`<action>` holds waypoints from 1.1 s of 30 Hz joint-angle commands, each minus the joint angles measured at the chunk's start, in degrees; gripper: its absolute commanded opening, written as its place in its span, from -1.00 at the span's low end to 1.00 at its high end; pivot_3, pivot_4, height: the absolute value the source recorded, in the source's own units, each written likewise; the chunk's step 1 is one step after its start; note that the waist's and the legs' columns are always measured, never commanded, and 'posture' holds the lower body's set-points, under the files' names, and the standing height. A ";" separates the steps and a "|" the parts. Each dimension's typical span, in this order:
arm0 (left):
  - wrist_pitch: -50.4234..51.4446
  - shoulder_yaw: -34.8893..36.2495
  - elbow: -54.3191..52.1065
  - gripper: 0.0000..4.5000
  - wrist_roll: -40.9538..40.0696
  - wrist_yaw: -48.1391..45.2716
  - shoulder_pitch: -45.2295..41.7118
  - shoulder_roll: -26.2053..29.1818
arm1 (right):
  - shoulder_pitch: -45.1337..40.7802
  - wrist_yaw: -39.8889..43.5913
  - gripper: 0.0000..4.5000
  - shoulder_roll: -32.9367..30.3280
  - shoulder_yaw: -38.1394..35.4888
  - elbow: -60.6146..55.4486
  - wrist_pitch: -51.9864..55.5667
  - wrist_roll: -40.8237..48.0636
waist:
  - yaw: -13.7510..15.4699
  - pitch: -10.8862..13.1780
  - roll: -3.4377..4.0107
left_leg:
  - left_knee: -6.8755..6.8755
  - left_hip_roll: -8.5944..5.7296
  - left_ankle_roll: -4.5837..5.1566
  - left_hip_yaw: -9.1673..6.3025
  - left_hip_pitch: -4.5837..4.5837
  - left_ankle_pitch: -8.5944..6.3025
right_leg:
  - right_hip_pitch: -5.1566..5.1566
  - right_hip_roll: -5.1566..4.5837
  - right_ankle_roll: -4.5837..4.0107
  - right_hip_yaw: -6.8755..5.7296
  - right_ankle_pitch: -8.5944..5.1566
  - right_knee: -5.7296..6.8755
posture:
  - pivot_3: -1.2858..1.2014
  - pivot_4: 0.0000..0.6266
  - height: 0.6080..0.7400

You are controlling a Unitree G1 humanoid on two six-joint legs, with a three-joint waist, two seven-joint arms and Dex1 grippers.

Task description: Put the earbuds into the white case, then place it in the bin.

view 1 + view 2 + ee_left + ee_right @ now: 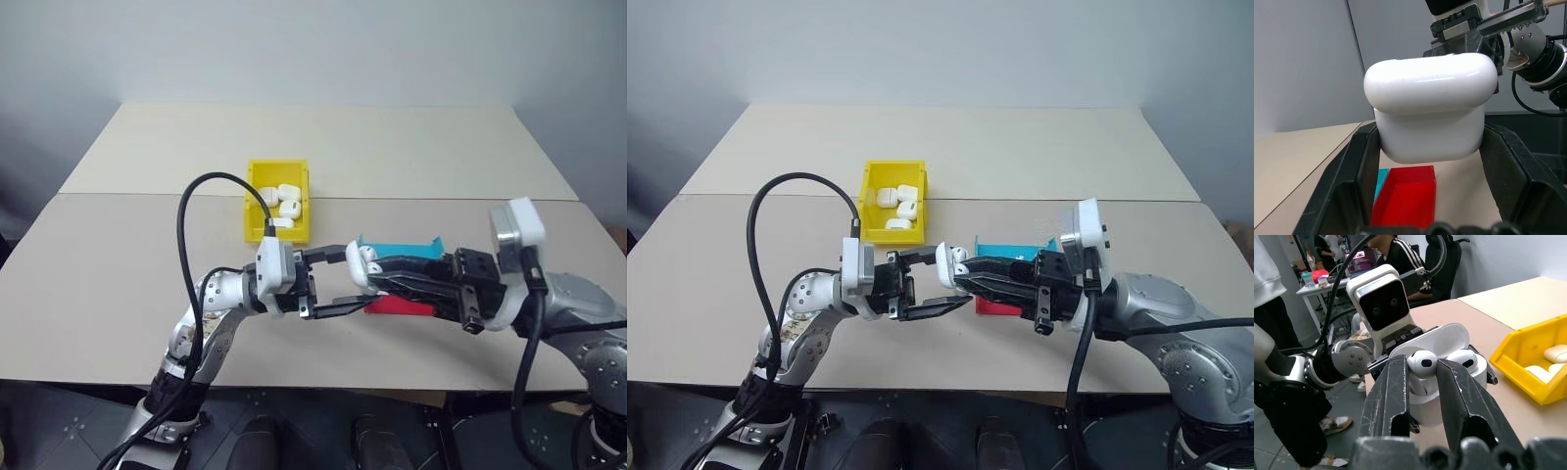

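Right gripper (1431, 377): your two black fingers stand a little apart around one earbud (1422, 364), its head between the tips and its stem going down into the open white case (1436, 396). Whether the fingers press it or have just let go, you cannot tell from these views. A second earbud (1462, 358) sits seated in the neighbouring well. The gripper lies roughly level, pointing across at the other arm, which suits pushing a bud straight down its slot.

Left gripper (333, 284): closed on the white case, one finger on each side of the body, lid flipped back. You are holding it up off the table with the opening turned toward the right gripper so the wells are reachable; the left hand acts as the fixture.

Tray (402, 277): shallow, red and blue, on the table just beneath and behind the two grippers. Likely where the parts were laid out; not the target.

Bin (253, 211): yellow, on the table farther from you, well apart from the case. It holds several white cases (286, 203) already.

Status, as a judgement: buds nearly seated; the lid is not yet shut and the case not yet in the bin.
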 commanded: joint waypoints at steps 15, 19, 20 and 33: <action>-2.69 -0.18 4.31 0.23 3.00 0.60 -3.98 -1.27 | -2.74 5.91 0.39 -7.40 -7.40 2.40 -1.23 4.40 | 0.06 0.00 -0.01 | 0.03 -0.01 0.00 0.00 0.01 0.00 | 0.04 0.00 0.00 0.00 0.00 -0.01 | 0.03 -0.52 1.00; -2.11 -1.42 5.41 0.23 5.03 1.56 -5.84 -2.27 | -9.95 4.97 -0.04 -11.26 -5.21 1.97 0.02 4.68 | -0.08 0.01 0.01 | 0.01 -0.01 0.02 0.00 0.00 -0.01 | 0.00 0.00 0.00 0.01 0.00 0.00 | 0.03 -0.52 1.00; -1.94 -1.72 5.49 0.23 5.31 1.80 -6.21 -2.62 | -11.65 4.60 -0.19 -12.04 -4.13 1.53 0.51 4.38 | -0.02 0.00 0.00 | 0.02 -0.01 0.02 0.00 0.00 -0.01 | 0.00 0.01 0.00 0.01 0.00 0.01 | 0.03 -0.52 1.00; -3.34 -2.65 5.58 0.23 6.10 1.62 -6.66 -4.55 | -24.32 3.87 -0.98 -15.61 9.91 -1.65 0.99 -10.40 | 0.12 0.00 0.00 | 0.03 -0.01 0.03 -0.01 -0.07 -0.02 | -0.05 -0.01 0.00 -0.01 0.00 -0.02 | 0.03 -0.52 1.00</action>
